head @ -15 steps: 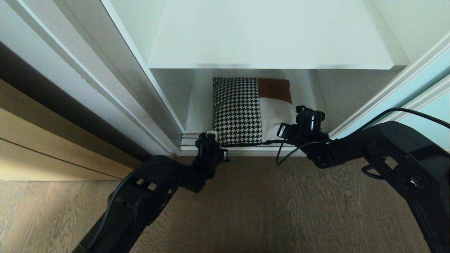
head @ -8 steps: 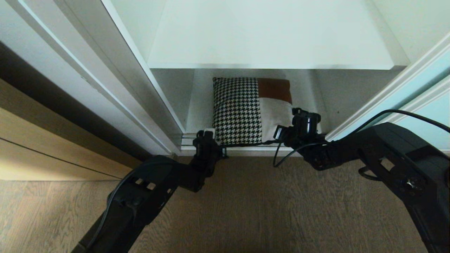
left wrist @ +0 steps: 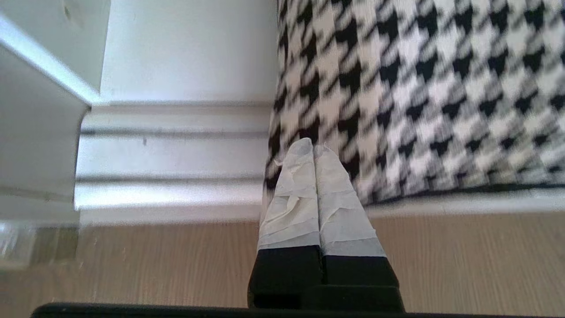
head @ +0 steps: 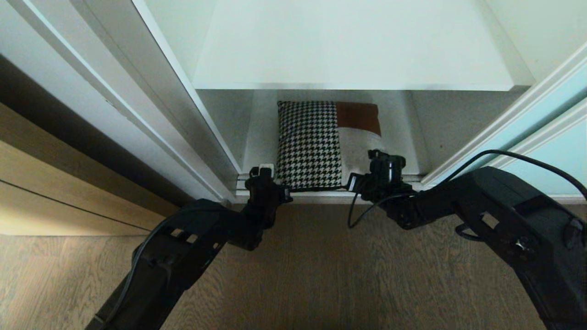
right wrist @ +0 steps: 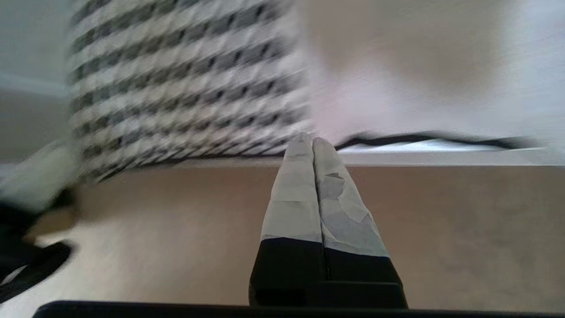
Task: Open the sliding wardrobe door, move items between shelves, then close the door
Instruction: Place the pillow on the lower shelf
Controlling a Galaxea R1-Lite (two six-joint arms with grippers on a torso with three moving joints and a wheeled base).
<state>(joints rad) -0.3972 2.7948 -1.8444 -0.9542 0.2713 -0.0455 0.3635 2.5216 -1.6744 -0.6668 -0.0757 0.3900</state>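
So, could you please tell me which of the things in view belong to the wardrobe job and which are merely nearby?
Belongs to the job:
- cushion on the bottom shelf
- upper shelf
- sliding wardrobe door, pushed aside
- left gripper and right gripper, both shut, at the cushion's front left corner and by the seam on its front edge

Merely nearby:
- wooden floor
- wooden cabinet front

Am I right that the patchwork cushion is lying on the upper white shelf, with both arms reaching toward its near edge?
Not quite: the patchwork cushion lies on the bottom shelf, beneath the upper white shelf, as the head view shows. Both arms do reach toward its near edge, the left gripper at its front left corner and the right gripper by the seam.
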